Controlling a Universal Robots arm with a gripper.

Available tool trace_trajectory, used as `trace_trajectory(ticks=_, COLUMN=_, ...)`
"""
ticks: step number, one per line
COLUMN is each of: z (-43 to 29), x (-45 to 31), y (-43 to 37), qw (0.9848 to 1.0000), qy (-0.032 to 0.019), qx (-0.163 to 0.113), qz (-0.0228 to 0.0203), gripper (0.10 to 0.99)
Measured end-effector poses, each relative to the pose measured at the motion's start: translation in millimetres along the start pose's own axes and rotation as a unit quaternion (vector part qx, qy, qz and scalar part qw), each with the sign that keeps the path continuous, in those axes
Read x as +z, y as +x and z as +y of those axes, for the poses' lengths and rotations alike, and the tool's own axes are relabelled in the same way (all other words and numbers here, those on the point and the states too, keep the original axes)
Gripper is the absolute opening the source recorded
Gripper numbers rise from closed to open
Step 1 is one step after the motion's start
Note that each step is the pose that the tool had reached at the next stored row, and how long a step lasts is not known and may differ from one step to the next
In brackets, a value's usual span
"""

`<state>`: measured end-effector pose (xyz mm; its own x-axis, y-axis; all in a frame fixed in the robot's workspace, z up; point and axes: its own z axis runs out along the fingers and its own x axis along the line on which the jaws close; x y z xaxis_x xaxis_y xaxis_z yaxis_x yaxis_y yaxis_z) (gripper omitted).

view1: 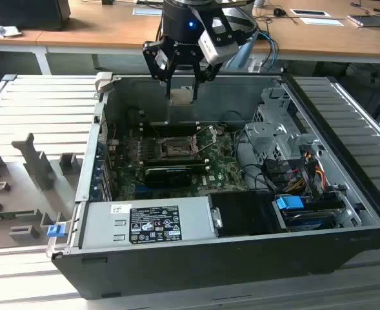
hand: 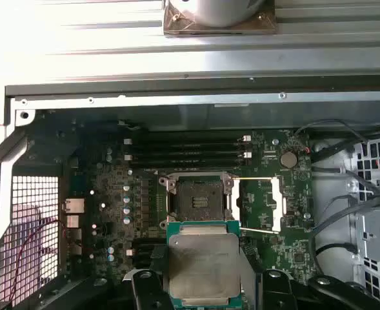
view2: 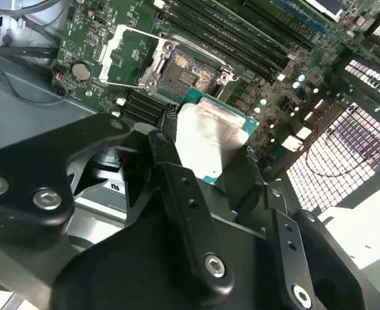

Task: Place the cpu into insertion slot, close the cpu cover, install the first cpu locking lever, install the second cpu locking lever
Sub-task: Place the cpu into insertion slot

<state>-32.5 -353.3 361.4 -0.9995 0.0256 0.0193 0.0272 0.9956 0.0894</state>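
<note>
Ribbed grey metal bench (view1: 41,103), also seen in first wrist view (hand: 80,39). Open PC case (view1: 241,255) sits directly on it, approx mid-bench, open face up. At exterior view's left, flat grey plate (view1: 6,206) lies on the bench w/ upright grey blocks (view1: 38,165) on it. Small blue piece (view1: 54,228) just beside case corner. Wooden desks (view1: 99,29) behind, w/ papers (view1: 322,20) on top.
</note>
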Motion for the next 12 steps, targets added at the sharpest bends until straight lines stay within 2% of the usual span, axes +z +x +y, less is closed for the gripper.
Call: trace_trajectory(ticks=12, z=0.0, x=0.0, y=0.3, qw=0.9999, qy=-0.0002, qx=0.013, qz=-0.0011, gripper=0.529)
